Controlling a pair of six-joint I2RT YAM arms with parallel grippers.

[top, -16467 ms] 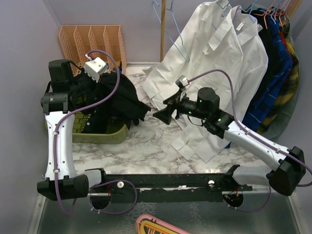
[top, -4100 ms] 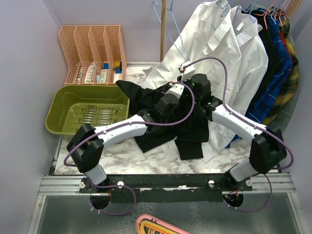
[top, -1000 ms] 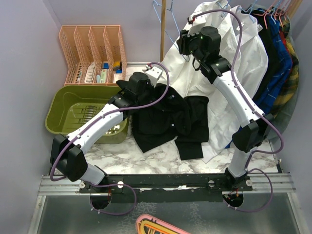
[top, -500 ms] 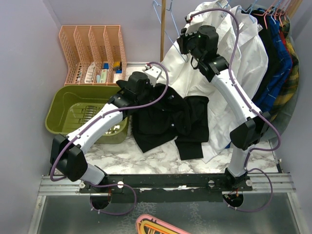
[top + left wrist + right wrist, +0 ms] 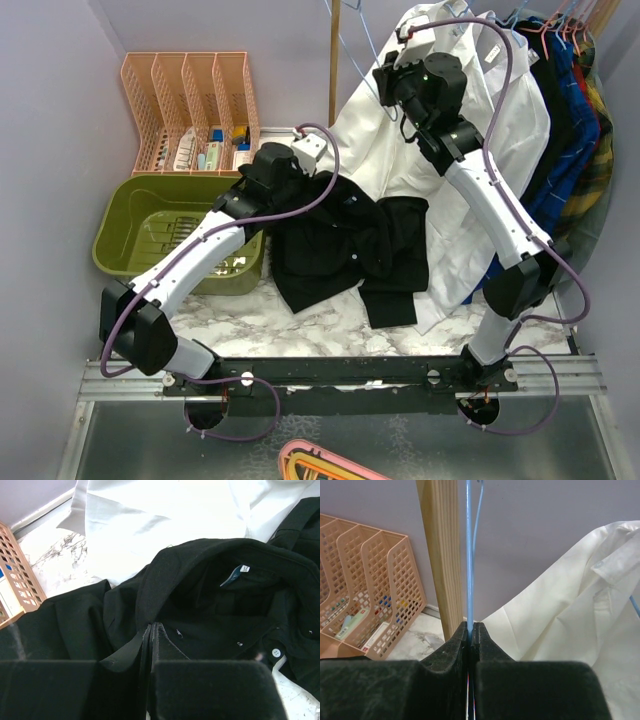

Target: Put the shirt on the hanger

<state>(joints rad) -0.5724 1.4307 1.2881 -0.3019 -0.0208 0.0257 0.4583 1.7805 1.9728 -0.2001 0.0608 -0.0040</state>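
Black-padded, the right gripper (image 5: 470, 630) is closed on the hanger (image 5: 468, 555): its thin light-blue wire runs straight up from between the two pressed-together fingers. This grip is raised well above the shirt (image 5: 340, 240) and beyond its far edge, clear of the cloth. Just beside the wire stands a wooden post (image 5: 437, 555), also on the far side of the shirt.

The left gripper (image 5: 151, 630) is closed too. Its fingers meet on a fold of the shirt's black fabric just below the collar, at the garment's far-left corner as the overhead camera shows it. In the left wrist view the collar stands open past the fingertips, with a small blue and white label inside the neck and a pale button near the right edge of the cloth.

The shirt itself lies rumpled on the marble desk (image 5: 330, 320), spread from the held corner toward the near side, one part folded over on the right.

White shirts (image 5: 470, 130) hang behind and to the right of the shirt, their lower cloth lying beneath its right edge. Farther right of it hang blue plaid garments (image 5: 565, 120). To the shirt's left sits a green tub (image 5: 170, 225), touching or nearly touching its edge, and beyond that a pink file rack (image 5: 190, 100) against the wall.
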